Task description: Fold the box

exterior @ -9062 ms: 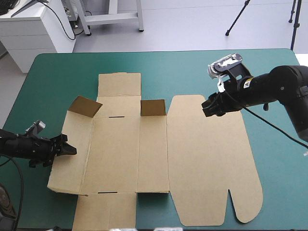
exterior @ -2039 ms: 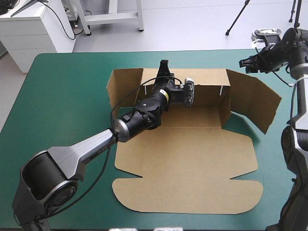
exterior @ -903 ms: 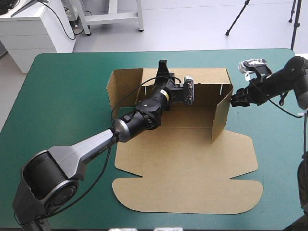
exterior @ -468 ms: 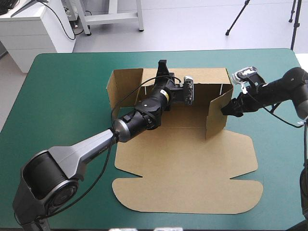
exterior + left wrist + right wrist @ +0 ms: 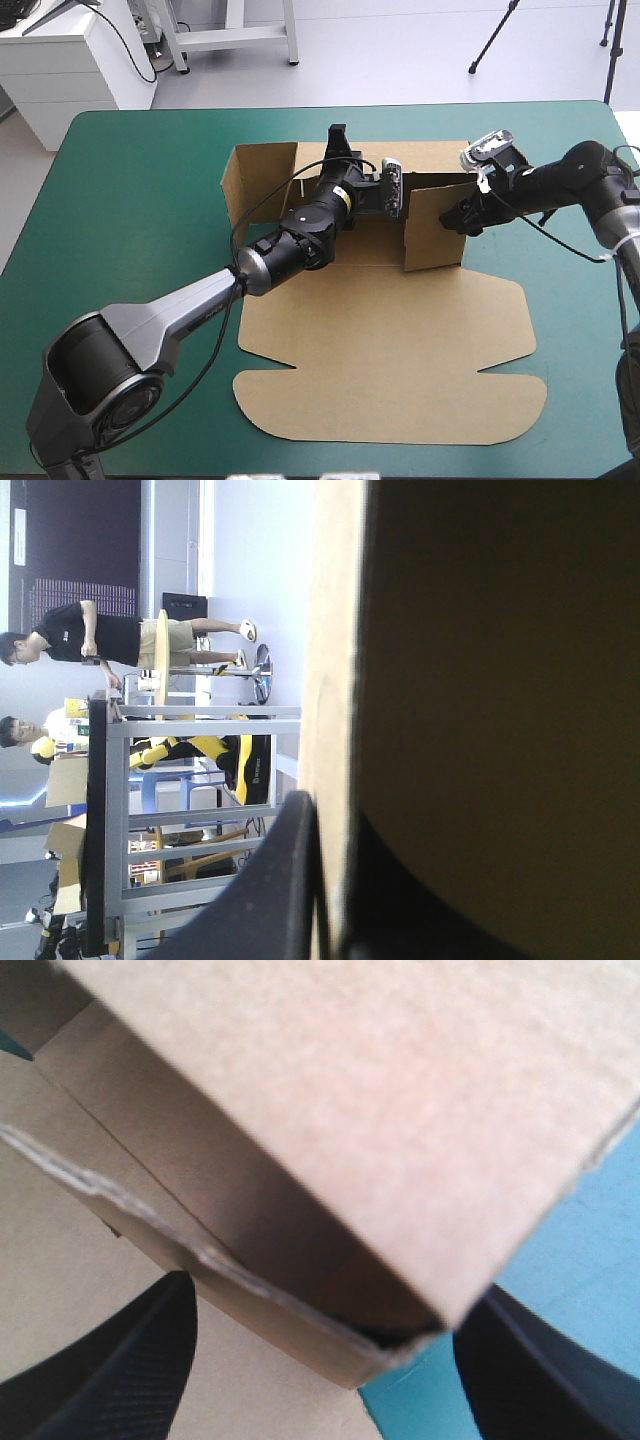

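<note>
One brown box (image 5: pixel 400 340). Two hands: left hand (image 5: pixel 339 137), right hand (image 5: pixel 461 219). One teal-green table (image 5: pixel 130 220).

Pale grey floor (image 5: pixel 400 50) lies beyond the teal-green table (image 5: pixel 150 200); a white cabinet (image 5: pixel 70 60) stands past its far-left corner (a tripod (image 5: pixel 495 35) past its far-right).

The table (image 5: pixel 140 200) is covered in teal-green and is seen almost whole in the high view, with its far edge near the top. The brown box (image 5: pixel 390 350) is laid on it about the middle and toward the far edge. Its lid panel is spread flat on the cover toward the near edge, the rear wall (image 5: pixel 430 158) is raised along the far side, the left end flap (image 5: pixel 255 170) is stood upright, and the right end flap (image 5: pixel 435 230) is turned inward across the base. Bare cover is seen on every side of the box, widest at the table's left.
</note>
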Controlling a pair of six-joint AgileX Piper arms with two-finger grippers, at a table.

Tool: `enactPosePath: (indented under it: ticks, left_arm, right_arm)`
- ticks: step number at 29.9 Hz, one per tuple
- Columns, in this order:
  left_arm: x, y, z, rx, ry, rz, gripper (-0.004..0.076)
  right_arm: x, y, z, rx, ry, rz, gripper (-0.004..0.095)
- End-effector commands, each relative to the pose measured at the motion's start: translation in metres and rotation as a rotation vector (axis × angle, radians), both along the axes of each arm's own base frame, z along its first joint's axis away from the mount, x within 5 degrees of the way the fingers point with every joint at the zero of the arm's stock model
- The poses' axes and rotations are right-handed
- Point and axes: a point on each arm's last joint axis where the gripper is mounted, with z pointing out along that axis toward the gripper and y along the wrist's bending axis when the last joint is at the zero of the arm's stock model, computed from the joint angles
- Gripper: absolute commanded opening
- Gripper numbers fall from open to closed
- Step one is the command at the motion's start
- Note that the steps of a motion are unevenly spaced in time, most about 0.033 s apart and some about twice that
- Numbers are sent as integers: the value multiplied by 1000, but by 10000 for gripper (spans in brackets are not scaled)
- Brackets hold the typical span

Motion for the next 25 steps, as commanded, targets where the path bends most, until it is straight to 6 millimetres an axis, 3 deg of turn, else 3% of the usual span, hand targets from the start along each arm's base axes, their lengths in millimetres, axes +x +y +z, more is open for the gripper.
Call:
enactPosePath:
  ticks: [1,12,18,22,25]
  left_arm:
    - [-9,0,26,-53,-57,-20,-10]
    - [-8,0,29,-50,-103,-16,-10]
    - [-7,1,32,-53,-136,-12,-10]
    - [-7,1,32,-53,-136,-12,-10]
    - [-7,1,32,-53,-136,-12,-10]
  right_arm:
    - [-2,8,25,38,-112,-51,641]
    - [1,7,26,63,-118,-108,493]
    - [1,7,26,65,-116,-107,246]
    - [1,8,26,65,-112,-105,28]
    - [1,8,26,66,-112,-105,-22]
